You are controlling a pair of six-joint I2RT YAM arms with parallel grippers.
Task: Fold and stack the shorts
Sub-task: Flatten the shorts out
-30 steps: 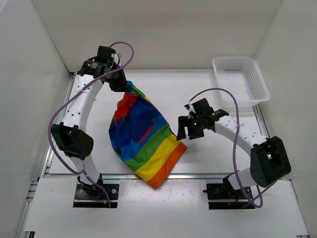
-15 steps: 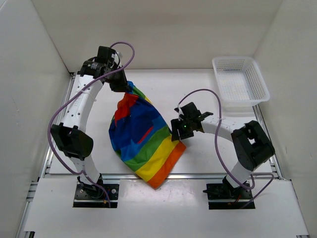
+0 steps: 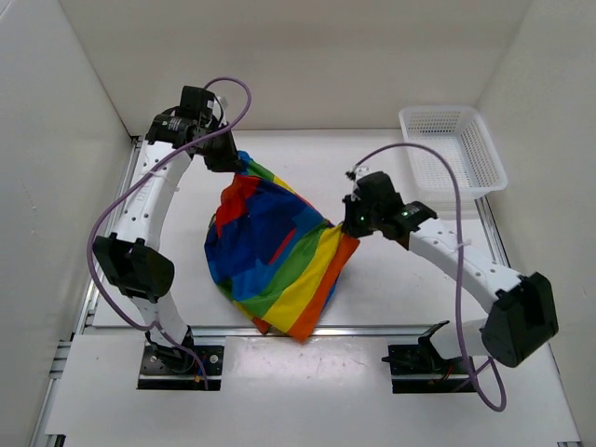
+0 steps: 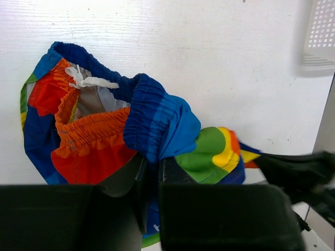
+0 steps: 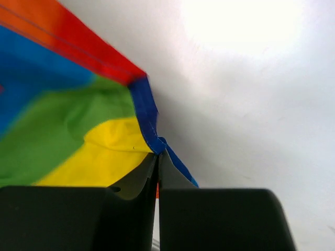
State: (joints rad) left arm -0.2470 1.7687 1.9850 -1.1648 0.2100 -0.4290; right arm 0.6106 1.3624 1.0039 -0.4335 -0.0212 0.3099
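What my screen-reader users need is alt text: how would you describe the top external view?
Two arms hold rainbow-striped shorts between them on a white table: left fingers pinch the far end, right fingers a right corner. A white mesh basket sits far right.

No writing, label, brand or number can be read anywhere, not even on the shorts.

White table, faintly scuffed, boxed in by plain white left wall, back wall and right wall, metal rail along near edge, bright even light, soft shadows.
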